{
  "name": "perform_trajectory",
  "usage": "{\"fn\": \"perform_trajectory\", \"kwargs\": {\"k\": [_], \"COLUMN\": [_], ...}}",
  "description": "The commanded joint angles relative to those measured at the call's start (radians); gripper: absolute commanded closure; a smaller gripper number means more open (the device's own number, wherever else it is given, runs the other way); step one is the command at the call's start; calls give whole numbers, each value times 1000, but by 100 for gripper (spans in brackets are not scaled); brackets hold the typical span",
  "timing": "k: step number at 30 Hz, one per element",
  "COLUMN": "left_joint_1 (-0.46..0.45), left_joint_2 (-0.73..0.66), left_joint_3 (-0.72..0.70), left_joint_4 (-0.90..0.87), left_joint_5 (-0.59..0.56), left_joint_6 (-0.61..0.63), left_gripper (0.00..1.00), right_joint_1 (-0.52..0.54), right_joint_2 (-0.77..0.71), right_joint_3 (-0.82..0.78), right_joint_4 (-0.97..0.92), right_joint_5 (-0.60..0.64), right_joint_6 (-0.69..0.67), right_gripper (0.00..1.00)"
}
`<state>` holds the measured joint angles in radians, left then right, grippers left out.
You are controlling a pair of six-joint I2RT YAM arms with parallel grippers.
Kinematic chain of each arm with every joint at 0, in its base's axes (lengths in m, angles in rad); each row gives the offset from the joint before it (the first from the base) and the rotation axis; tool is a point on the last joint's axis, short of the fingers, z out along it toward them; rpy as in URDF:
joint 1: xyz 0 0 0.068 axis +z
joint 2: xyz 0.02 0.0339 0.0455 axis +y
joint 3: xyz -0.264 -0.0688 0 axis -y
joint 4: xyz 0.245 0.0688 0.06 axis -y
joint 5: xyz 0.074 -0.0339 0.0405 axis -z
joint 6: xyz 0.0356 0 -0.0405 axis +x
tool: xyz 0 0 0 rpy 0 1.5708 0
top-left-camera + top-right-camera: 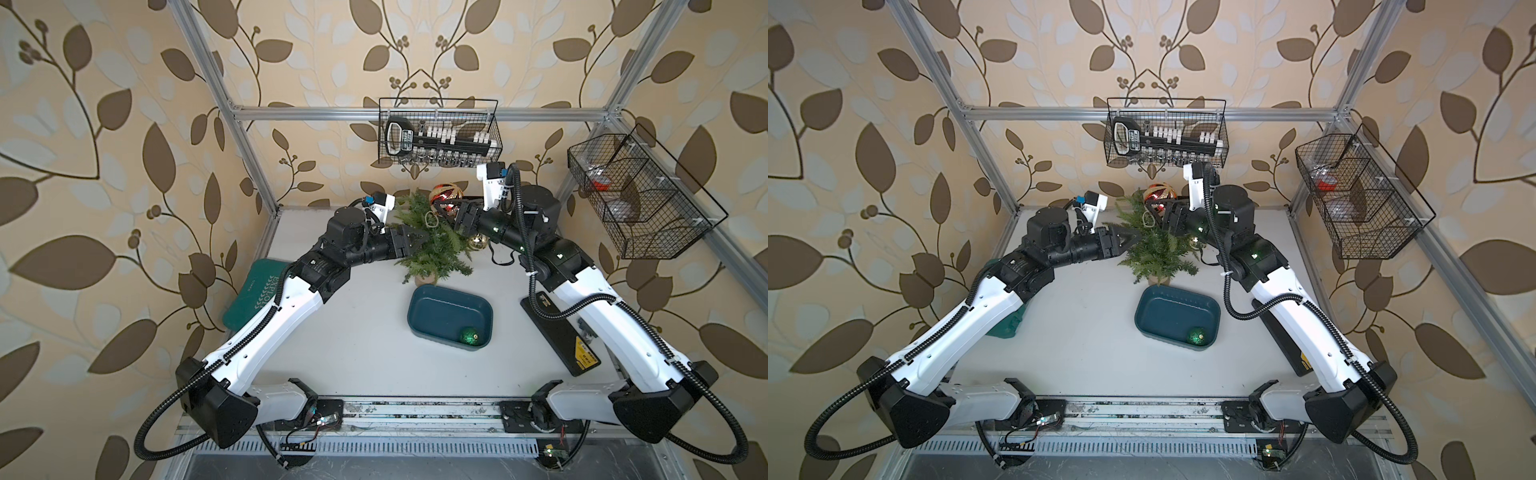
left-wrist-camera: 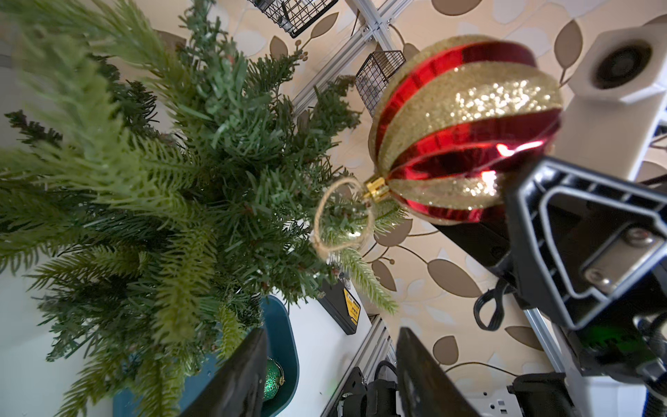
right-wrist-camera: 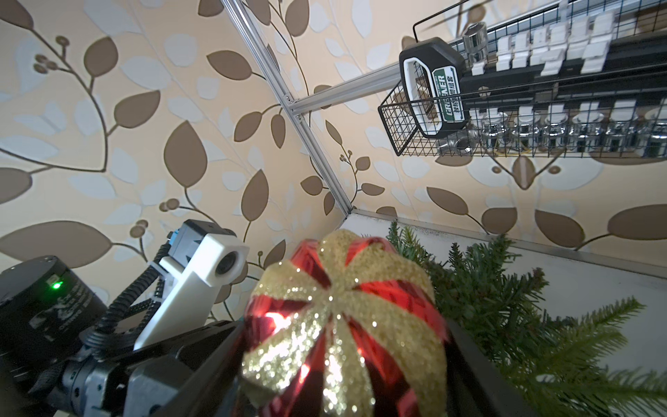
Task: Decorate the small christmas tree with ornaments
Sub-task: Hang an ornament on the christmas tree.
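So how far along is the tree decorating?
Done: maybe one. The gold ornament sits low beside the tree; hung or not, I can't tell.
In hand: the right claw grips the red ornament at the treetop, its string loop at a branch tip, not clearly hooked. The left claw is open among the branches.
To do: the green ornament lies in the teal tray.

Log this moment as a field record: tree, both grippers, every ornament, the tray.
tree: stands just beyond the teal tray
left gripper: open, among the tree's branches, holding nothing
right gripper: shut on the red ornament, up by the treetop
string loop: at the foliage; hooked on or not, cannot tell
gold ornament: beside the tree, under the right arm; hanging or lying, cannot tell
green ornament: in the tray
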<state>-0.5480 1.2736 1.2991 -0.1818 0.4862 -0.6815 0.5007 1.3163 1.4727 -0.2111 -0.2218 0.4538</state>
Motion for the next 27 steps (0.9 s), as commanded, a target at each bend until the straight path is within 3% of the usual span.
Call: {"fn": "perform_trajectory", "kwargs": {"k": [1,17,27], "left_joint_1": [11,11,11], "left_joint_2": [12,86,104], "left_joint_3": [58,125,146], "left_joint_4": [44,23,4], "left_joint_5": [-17,-68,-106], "left_joint_6": [11,34,54], "left_gripper": [45,55,60], "right_joint_1": [-2,-1,-1], "right_joint_2": [-41,-115,-150], "right_joint_3": [-34,-161,-216], "right_joint_4": [30,93,133], "right_joint_5": [23,-92,-160], "right_joint_6": [16,90,106], "right_gripper": [40,39,33]}}
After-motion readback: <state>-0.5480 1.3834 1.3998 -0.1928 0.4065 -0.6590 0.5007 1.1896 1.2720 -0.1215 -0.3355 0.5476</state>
